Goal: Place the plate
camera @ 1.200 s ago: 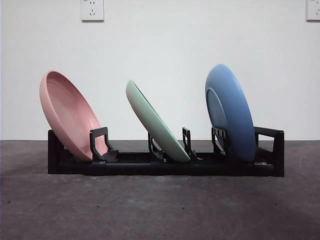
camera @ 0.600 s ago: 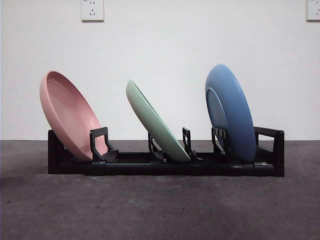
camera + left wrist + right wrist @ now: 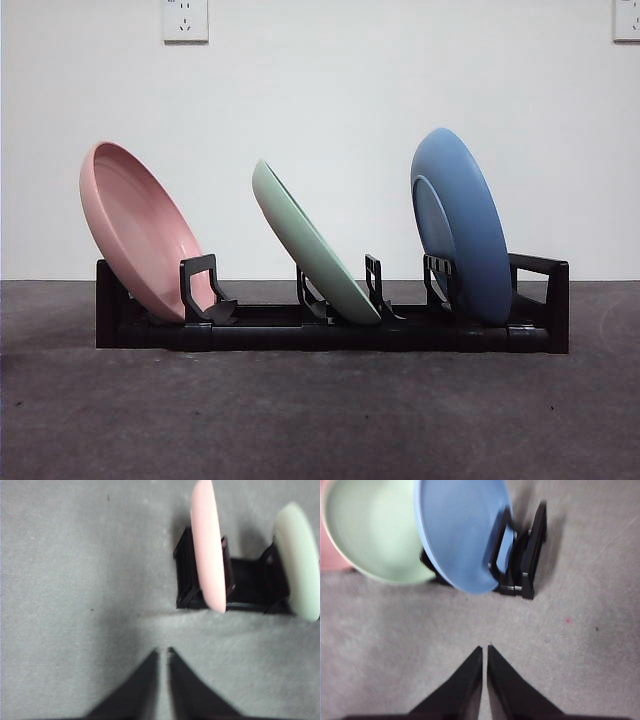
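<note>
Both grippers hang empty above the table: the left gripper [image 3: 162,652] has its 2 black jaws pressed almost together with only a thin sliver between the tips, and the right gripper [image 3: 485,650] looks the same, tips nearly touching and pinching nothing. Neither arm shows in the front view at all. From the left gripper, the pink plate [image 3: 207,545] stands well apart toward the upper right of its wrist picture, with the green plate [image 3: 297,562] beyond it at the right edge; from the right gripper, the blue plate [image 3: 460,530] sits well apart in the upper middle of its picture. In the front view all 3 plates rest in the black rack [image 3: 330,330]: pink [image 3: 140,235] at the left, green [image 3: 310,245] in the middle, blue [image 3: 460,225] at the right and more upright than the other 2. To my eye the placing isn't done yet. The risk I'd watch is an arm swinging low and clipping a leaning rim, which could tip a plate out of its slot or shove the rack along the grey table [image 3: 320,420].
</note>
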